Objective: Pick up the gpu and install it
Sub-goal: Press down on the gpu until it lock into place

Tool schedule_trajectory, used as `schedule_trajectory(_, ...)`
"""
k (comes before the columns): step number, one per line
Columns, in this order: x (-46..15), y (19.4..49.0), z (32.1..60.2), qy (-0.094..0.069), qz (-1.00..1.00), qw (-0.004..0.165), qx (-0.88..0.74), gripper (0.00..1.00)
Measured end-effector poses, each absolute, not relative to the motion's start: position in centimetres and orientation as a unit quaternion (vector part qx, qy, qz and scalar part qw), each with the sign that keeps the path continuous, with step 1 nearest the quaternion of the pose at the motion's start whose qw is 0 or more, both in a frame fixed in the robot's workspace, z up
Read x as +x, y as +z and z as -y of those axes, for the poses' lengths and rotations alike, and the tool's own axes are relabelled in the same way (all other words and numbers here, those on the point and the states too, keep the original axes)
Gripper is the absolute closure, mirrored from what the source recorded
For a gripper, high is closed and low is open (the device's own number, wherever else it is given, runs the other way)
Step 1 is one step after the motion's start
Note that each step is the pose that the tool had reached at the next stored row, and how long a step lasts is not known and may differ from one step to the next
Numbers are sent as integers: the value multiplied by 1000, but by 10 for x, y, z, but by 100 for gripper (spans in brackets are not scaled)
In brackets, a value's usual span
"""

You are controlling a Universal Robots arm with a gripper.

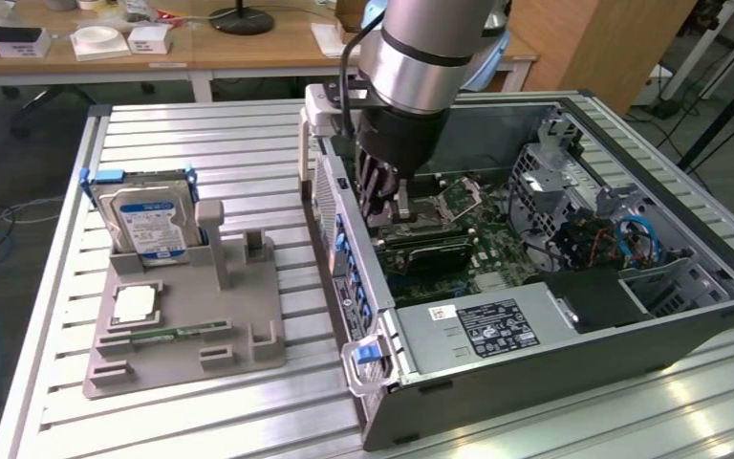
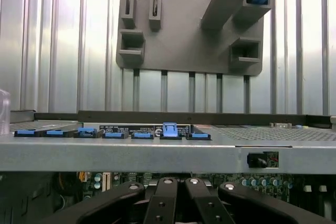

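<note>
The end effector [image 1: 386, 212] hangs on the arm inside the open computer case [image 1: 572, 368], low over the green motherboard [image 1: 501, 251]. It is closed, but whether it has hold of something I cannot tell.

The gpu [image 1: 428, 254] seems to be the dark block with a green edge directly under the end effector, down on the motherboard. It is very close below the end effector, but I cannot tell if the two touch.

Beyond the gpu from the end effector, towards the near end of the case, lies the gray power supply [image 1: 488, 327] with a black label. Along the case wall just beside the end effector there is a row of blue clips [image 2: 169, 129].

Outside that wall, well apart from the end effector, a gray holder [image 1: 188, 325] lies on the slatted metal desk [image 1: 214, 134]. In the holder a hard drive [image 1: 150, 225] with a blue-white label stands upright, a square chip [image 1: 135, 304] lies flat in front of it, and a narrow green memory strip [image 1: 163, 335] lies beside the chip. In the wrist view the same holder [image 2: 189, 24] is seen past the case wall.
</note>
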State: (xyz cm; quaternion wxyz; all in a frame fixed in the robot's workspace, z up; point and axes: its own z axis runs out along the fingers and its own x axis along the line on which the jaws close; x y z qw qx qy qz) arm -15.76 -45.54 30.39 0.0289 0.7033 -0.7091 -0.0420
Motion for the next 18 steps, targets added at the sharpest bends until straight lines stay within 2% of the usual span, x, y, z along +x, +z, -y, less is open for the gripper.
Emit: schedule_trajectory(18, -149, 296, 455, -39, 709, 25, 703, 89)
